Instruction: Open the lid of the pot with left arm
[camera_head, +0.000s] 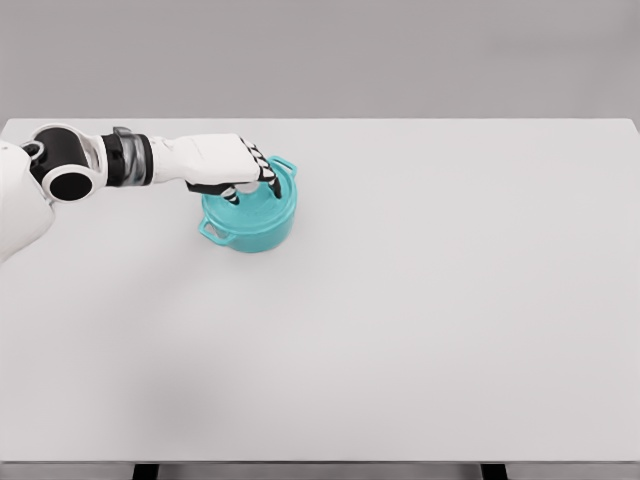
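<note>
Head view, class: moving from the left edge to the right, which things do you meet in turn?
Left arm → left hand → teal pot → bare white table to the right edge. The hand reaches over the pot's lid, so they partly overlap.

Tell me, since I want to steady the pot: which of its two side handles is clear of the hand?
The front-left handle, nearer the camera, on the teal pot. The back-right handle sits right beside the left hand.
</note>
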